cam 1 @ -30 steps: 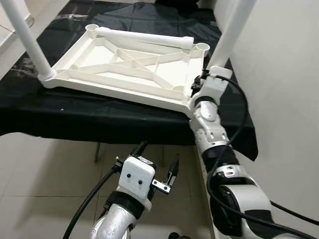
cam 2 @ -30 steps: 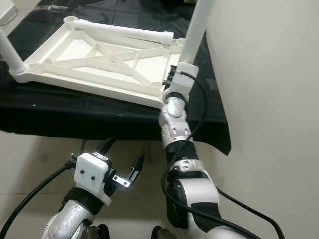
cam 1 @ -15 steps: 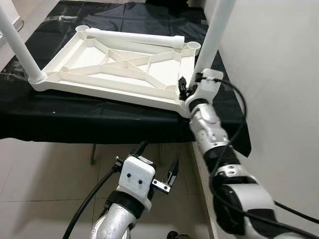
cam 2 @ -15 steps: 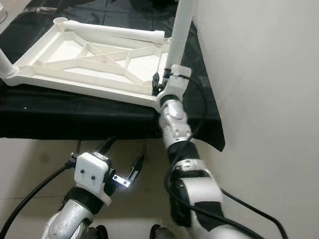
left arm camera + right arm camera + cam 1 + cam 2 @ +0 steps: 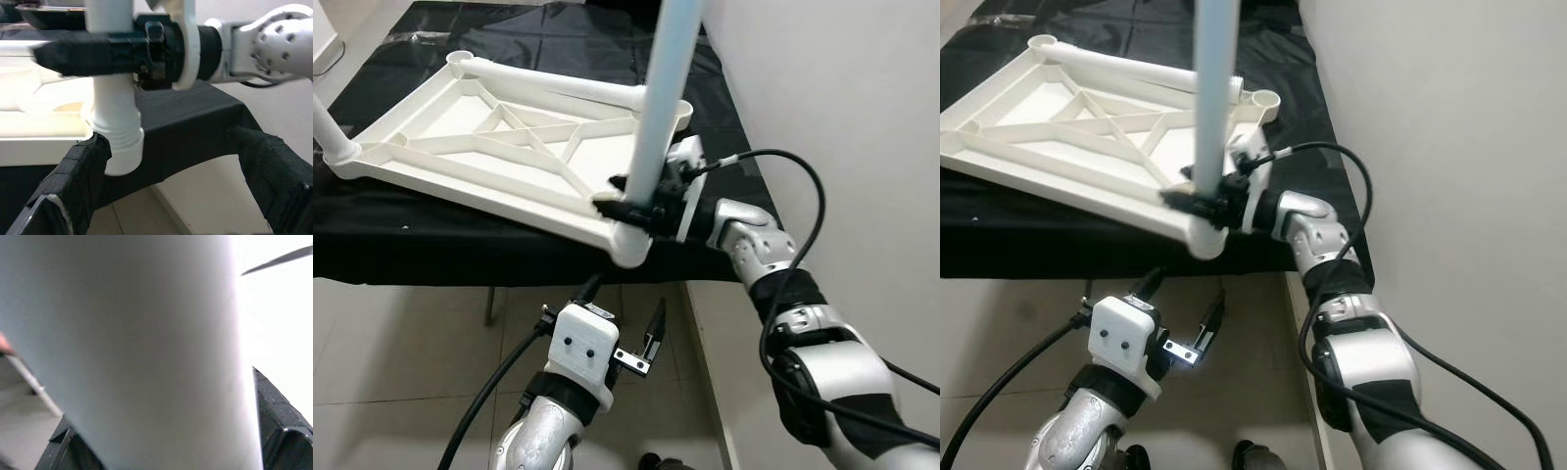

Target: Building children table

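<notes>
My right gripper (image 5: 625, 208) is clamped on a white table leg (image 5: 658, 108) just above its threaded foot, which sits in the near corner socket of the upturned tabletop (image 5: 480, 157) on the black cloth (image 5: 431, 235). I judge this the tightening step: I am turning it home. Below, my left gripper (image 5: 625, 315) hangs spread and empty. The leg's top is cut off.

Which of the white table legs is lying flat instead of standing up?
The leg along the far edge of the tabletop. The other two stand in corner sockets; the right gripper holds the near one.
</notes>
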Motion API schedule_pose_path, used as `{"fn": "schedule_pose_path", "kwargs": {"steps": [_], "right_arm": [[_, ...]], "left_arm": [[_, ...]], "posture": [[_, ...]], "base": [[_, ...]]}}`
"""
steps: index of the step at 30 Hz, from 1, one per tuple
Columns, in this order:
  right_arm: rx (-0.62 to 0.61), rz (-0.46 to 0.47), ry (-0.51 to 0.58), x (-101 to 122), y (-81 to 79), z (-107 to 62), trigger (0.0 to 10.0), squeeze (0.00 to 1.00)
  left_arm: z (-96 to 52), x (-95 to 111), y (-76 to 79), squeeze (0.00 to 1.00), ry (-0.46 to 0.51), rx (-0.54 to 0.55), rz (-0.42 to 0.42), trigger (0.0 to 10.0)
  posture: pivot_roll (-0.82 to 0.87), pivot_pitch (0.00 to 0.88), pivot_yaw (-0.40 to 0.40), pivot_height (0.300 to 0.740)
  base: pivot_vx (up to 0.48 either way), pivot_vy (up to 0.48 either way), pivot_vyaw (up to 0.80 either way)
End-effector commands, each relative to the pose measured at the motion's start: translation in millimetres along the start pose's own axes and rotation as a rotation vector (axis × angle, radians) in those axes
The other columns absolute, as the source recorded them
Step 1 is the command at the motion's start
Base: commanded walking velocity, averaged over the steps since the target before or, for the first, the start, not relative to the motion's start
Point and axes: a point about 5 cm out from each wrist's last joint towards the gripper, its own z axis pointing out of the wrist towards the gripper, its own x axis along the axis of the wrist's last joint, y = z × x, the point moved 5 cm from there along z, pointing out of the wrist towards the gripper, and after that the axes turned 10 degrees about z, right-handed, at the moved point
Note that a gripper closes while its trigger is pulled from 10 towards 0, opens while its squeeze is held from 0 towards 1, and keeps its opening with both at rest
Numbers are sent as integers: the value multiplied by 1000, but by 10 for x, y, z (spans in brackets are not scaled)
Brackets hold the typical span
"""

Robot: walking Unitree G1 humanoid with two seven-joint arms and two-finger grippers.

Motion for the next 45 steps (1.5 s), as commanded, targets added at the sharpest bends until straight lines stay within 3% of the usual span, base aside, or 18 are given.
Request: {"fn": "schedule_pose_path", "kwargs": {"steps": [1, 5, 6, 13, 18, 19, 21, 23, 29, 33, 36, 37, 38, 40, 41, 42, 43, 45], "right_arm": [[79, 18, -11, 3, -79, 52, 10000, 0], [95, 21, -4, 33, -92, 76, 10000, 0], [105, 21, 6, 66, -102, 98, 0, 0], [-43, -51, 70, 150, 34, 141, 0, 0], [-699, -80, 203, 212, 652, -218, 0, 0], [-699, -80, 203, 212, 652, -218, 0, 0], [-1038, -53, 268, 206, 880, -566, 0, 0], [-1038, -53, 268, 206, 880, -566, 0, 0], [-1460, -2, 372, 86, 963, -1031, 0, 0], [-1579, 30, 442, 23, 882, -1046, 0, 0], [-1578, 105, 485, -60, 823, -792, 0, 0], [-1573, 96, 487, -54, 806, -730, 4588, 0], [-1568, 89, 488, -47, 798, -699, 7255, 0], [-1568, 89, 488, -47, 798, -699, 7255, 0], [-1542, 79, 492, -26, 789, -658, 10000, 0], [-1542, 79, 492, -26, 789, -658, 10000, 0], [-1526, 71, 495, -10, 782, -640, 10000, 1000], [-1494, 36, 508, 56, 774, -661, 10000, 1000]], "left_arm": [[-28, -27, 40, 0, -21, -12, -17, 10000], [-32, -31, 52, 0, -23, -16, -20, 10000], [-33, -31, 60, 0, -24, -19, -20, 10000], [-35, -31, 58, 0, -25, -18, -15, 10000], [-47, -59, 64, 0, -32, -21, -15, 10000], [-47, -59, 64, 0, -32, -21, -15, 10000], [-46, -65, 61, 0, -34, -22, -14, 10000], [-46, -65, 61, 0, -34, -22, -14, 10000], [-45, -75, 59, 0, -35, -24, -10, 10000], [-47, -76, 61, 0, -35, -25, -9, 10000], [-48, -75, 66, 0, -35, -26, -9, 10000], [-49, -76, 70, 0, -35, -27, -9, 10000], [-49, -76, 72, 0, -35, -27, -9, 10000], [-49, -76, 72, 0, -35, -27, -9, 10000], [-49, -76, 72, 0, -35, -26, -8, 10000], [-49, -76, 72, 0, -35, -26, -8, 10000], [-50, -75, 71, 0, -35, -26, -8, 10000], [-52, -78, 71, 0, -36, -25, -8, 10000]], "posture": [[110, 235, -93, 740], [113, 236, -94, 740], [114, 236, -95, 740], [114, 235, -93, 740], [101, 226, -83, 740], [101, 226, -83, 740], [99, 221, -79, 740], [99, 221, -79, 740], [101, 216, -78, 740], [101, 215, -81, 740], [106, 209, -83, 740], [109, 207, -82, 740], [109, 207, -82, 740], [109, 207, -82, 740], [106, 205, -83, 740], [106, 205, -83, 740], [106, 205, -83, 740], [100, 205, -83, 740]], "base": [[0, 0, 0], [0, 0, 0], [0, 0, 0], [0, 0, 0], [0, 0, 0], [0, 0, 0], [0, 0, 0], [0, 0, 0], [0, 0, 0], [0, 0, 0], [0, 0, 0], [0, 0, 0], [0, 0, 0], [0, 0, 0], [0, 0, 0], [0, 0, 0], [0, 0, 0], [0, 0, 0]]}}
